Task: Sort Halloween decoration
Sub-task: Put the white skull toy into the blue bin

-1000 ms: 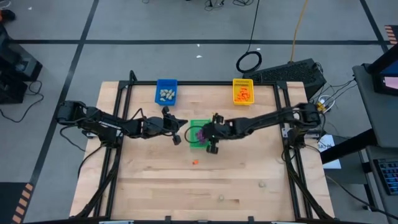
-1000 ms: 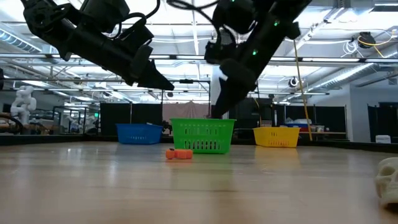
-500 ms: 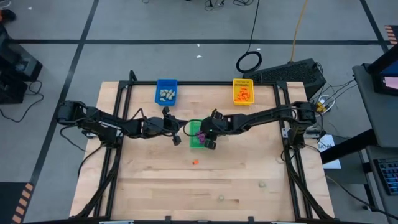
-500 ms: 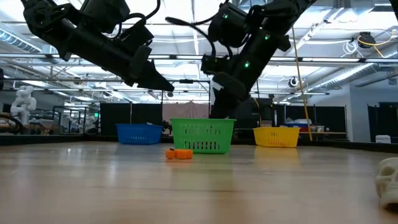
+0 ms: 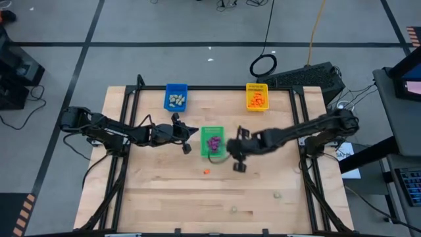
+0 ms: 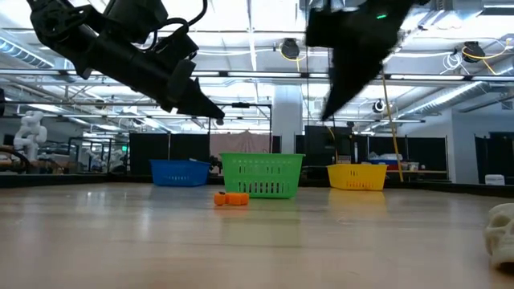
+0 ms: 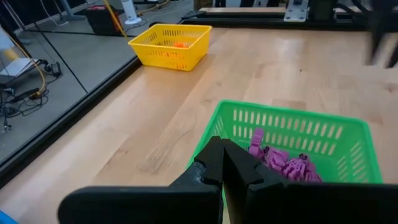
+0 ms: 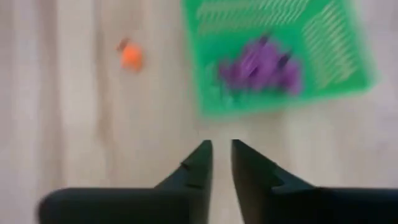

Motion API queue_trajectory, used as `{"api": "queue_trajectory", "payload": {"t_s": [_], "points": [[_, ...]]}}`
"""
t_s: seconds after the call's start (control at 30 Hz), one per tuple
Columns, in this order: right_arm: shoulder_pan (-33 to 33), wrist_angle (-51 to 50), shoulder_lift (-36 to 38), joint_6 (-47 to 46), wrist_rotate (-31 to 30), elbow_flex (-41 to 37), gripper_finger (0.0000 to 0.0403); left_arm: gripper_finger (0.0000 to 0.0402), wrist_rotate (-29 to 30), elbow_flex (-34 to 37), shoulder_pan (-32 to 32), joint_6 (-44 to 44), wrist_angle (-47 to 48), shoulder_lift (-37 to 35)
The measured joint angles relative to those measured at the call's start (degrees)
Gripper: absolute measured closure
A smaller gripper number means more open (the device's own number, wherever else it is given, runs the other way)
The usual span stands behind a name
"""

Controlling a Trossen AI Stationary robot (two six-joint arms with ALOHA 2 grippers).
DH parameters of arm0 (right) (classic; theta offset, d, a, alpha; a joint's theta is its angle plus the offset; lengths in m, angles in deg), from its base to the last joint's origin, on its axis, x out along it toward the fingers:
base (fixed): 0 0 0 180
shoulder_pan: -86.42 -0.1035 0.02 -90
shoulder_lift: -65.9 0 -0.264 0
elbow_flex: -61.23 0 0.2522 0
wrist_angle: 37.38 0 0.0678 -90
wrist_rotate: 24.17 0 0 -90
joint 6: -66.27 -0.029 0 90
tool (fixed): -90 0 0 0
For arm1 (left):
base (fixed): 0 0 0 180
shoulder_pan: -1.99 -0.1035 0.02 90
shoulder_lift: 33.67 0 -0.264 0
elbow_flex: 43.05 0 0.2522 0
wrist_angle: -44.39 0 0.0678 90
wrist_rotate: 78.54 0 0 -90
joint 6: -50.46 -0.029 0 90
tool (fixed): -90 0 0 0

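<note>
The Halloween decoration shows as purple trinkets (image 5: 212,141) lying in the green tray (image 5: 203,150), one orange trinket (image 5: 206,172) on the bare table near it, pale ones in the blue tray (image 5: 175,97) and orange ones in the yellow tray (image 5: 257,96). My right gripper (image 8: 221,148) hangs above the table just right of the green tray (image 8: 323,50). Its fingers are a little apart with nothing between them. My left gripper (image 7: 222,149) is shut and waits in the air at the green tray's left side (image 5: 191,135).
Two pale trinkets (image 5: 277,195) (image 5: 232,209) lie on the table toward its near edge; one (image 6: 502,233) shows large at the low view's right. The blue and yellow trays stand at the far edge. A black frame runs around the table.
My right gripper went in over the green tray, then drew back toward the table's right and near edges and rose. It now hangs beside the tray over bare wood. The trays and the orange trinket on the table have stayed put.
</note>
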Motion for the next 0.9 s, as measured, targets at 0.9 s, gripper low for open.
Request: {"api": "queue_trajectory", "payload": {"t_s": [0.9], "points": [[-42.8, -18.0, 0.8, -69.2, 5.1, -6.0, 0.0254, 0.0400, 0.0, 0.0, 0.0, 0.0, 1.0, 0.0]]}}
